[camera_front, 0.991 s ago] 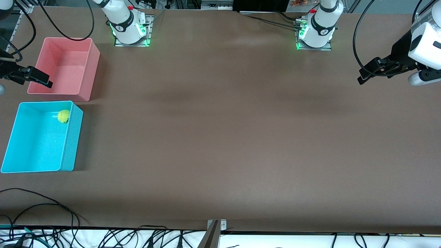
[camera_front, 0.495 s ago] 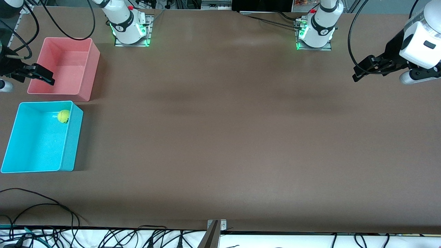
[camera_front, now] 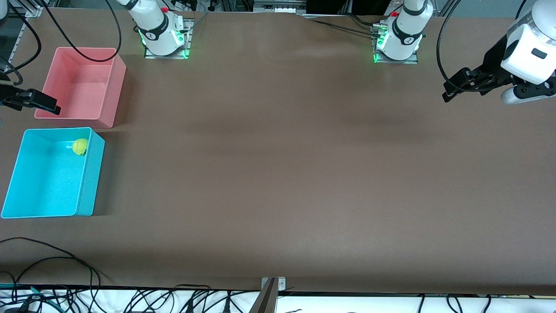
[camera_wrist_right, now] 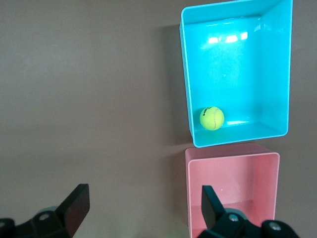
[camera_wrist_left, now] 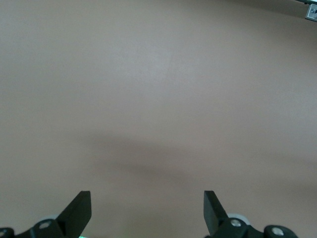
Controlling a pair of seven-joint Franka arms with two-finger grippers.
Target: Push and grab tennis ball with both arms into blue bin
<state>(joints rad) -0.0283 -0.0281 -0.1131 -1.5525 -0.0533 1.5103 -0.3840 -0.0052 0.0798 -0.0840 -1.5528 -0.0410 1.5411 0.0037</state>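
The tennis ball [camera_front: 80, 147] lies inside the blue bin [camera_front: 26, 204], in the corner nearest the pink bin. The right wrist view also shows the ball [camera_wrist_right: 212, 118] in the blue bin [camera_wrist_right: 186, 74]. My right gripper [camera_front: 48, 104] is open and empty, up in the air over the outer edge of the pink bin, and it shows in its own view [camera_wrist_right: 143, 206]. My left gripper [camera_front: 448, 93] is open and empty over bare table at the left arm's end, with only table under it in its own view [camera_wrist_left: 146, 208].
A pink bin [camera_front: 117, 82], empty, stands beside the blue bin, farther from the front camera; it also shows in the right wrist view [camera_wrist_right: 190, 198]. Black cables [camera_front: 52, 261] trail along the table's front edge. The arm bases [camera_front: 163, 37] stand along the back.
The right gripper has drifted a little outward over the pink bin's edge. The left gripper has shifted slightly toward the table's middle. The ball has not moved.
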